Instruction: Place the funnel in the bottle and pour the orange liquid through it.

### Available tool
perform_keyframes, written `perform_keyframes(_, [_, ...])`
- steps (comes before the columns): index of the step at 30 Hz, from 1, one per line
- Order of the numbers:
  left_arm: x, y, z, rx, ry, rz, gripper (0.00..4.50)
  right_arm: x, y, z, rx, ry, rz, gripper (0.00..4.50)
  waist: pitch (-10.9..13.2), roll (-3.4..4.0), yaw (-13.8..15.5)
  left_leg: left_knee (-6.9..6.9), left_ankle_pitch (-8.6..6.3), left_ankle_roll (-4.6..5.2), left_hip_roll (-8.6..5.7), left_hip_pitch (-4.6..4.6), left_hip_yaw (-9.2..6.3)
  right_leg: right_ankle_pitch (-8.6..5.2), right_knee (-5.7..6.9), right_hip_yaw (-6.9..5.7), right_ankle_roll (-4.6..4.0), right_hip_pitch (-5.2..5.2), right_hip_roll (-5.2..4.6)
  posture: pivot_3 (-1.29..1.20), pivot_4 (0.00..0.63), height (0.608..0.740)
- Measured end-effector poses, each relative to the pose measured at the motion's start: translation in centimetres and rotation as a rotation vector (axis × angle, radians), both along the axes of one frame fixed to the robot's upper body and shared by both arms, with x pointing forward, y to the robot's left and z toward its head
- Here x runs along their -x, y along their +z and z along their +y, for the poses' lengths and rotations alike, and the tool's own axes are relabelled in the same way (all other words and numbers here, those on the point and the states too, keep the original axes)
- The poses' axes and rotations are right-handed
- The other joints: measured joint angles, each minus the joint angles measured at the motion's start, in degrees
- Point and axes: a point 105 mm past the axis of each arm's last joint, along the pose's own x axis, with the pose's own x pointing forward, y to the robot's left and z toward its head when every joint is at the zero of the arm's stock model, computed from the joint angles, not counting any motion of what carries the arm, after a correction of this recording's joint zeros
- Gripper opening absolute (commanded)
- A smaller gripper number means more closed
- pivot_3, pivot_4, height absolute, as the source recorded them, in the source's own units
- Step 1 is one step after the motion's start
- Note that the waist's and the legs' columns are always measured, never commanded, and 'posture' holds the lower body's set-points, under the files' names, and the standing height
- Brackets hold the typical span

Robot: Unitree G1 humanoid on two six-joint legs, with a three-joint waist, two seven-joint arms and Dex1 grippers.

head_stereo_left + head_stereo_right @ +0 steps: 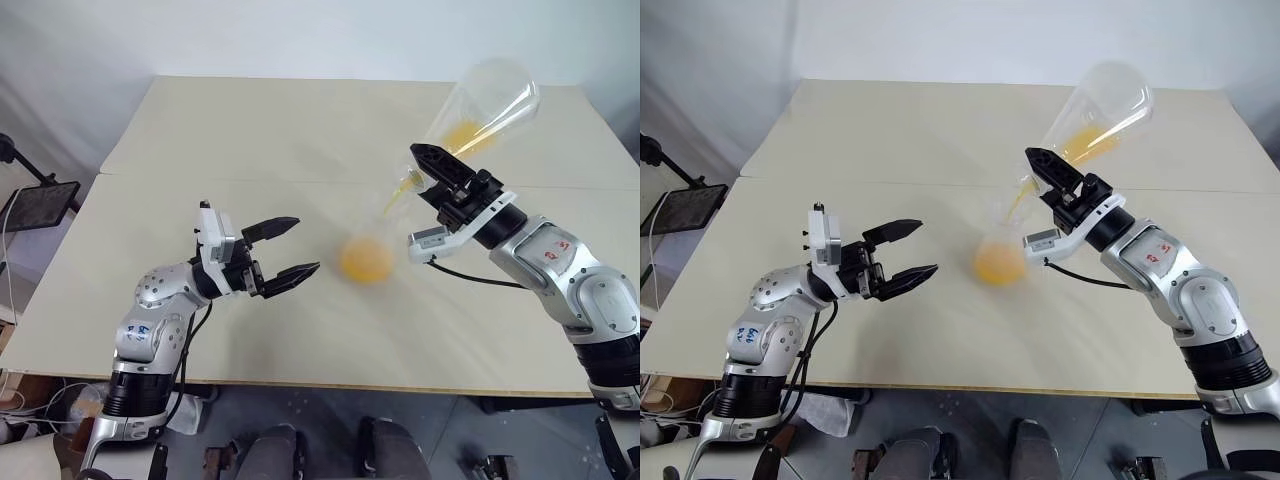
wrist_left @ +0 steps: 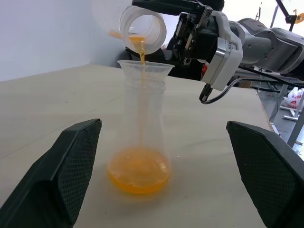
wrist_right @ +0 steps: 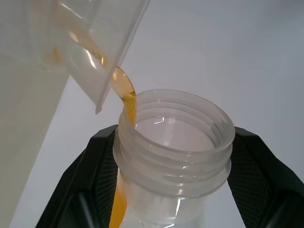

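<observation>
The right gripper (image 1: pixel 440 175) clamps a tilted clear conical flask (image 1: pixel 483 105), streaming orange liquid (image 2: pixel 139 170) through the clear plastic funnel (image 2: pixel 145 70) into the small clear bottle (image 2: pixel 141 128); the left gripper (image 1: pixel 282 248) waits, jaws spread.

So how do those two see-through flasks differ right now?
The conical flask is larger, lifted and tipped mouth-down in the right gripper; the bottle is smaller and stands upright on the table. The flask is emptying; the bottle collects orange liquid through the funnel. Both are clear.

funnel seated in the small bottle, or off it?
Seated. The clear plastic funnel sits upright in the neck of the small clear flask-shaped bottle, catching the stream of orange liquid.
</observation>
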Motion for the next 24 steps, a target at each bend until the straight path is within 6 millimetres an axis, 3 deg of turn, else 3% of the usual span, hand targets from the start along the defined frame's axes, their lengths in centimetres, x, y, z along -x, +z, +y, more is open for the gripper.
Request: perform_keyframes(24, [0.03,0.12,-0.10,0.004,-0.006,-0.008,4.50,0.00,-0.50,-0.15,0.000,-0.005,0.015,2.78,0.00,0.00,0.01,0.00,0.00,0.00,0.00,0.00,0.00,0.00,-0.01,0.00,0.00,0.00,0.00,0.00,0.150,0.740])
